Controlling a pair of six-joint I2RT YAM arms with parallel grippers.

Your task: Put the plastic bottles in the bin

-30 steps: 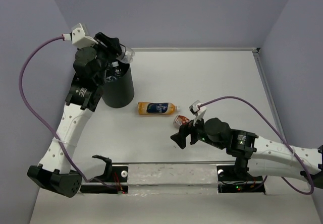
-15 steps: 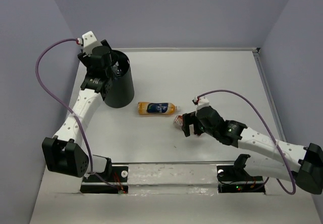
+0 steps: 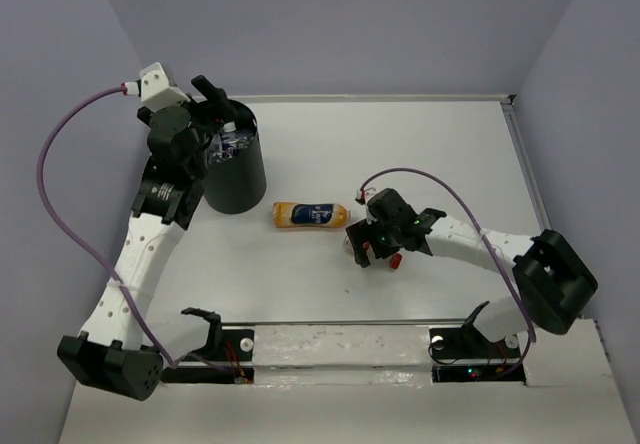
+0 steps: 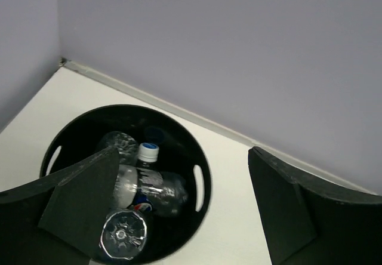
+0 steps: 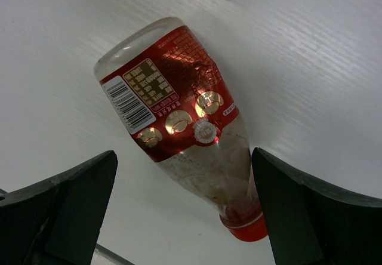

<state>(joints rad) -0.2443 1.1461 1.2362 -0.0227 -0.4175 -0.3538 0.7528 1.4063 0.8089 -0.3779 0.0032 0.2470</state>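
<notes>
Table (image 5: pixel 310 68): white, matt, with a fine linear grain visible up close.
Red-label bottle (image 5: pixel 179 116): thin clear plastic, glossy. The label is a shiny red film with gold medallions catching light. The cap is smooth red plastic.
Orange bottle (image 3: pixel 312 214): glossy translucent plastic with a smooth printed wrap.
Bin (image 4: pixel 185 151): black plastic, matt, plain inner wall.
Clear bottles (image 4: pixel 149 184) inside it: glossy, crinkled transparent plastic; one has a smooth white cap.
Right gripper (image 5: pixel 184 175) fingers (image 5: pixel 71 205): black, matt, slightly grainy plastic.
Arm shells (image 3: pixel 140 254): smooth white plastic.

The bin's (image 3: pixel 238 184) mouth was open under the left gripper (image 4: pixel 182 208), bottles (image 4: pixel 146 184) low inside; an orange bottle (image 3: pixel 312 214) lay between bin and right gripper (image 3: pixel 378 252).
</notes>
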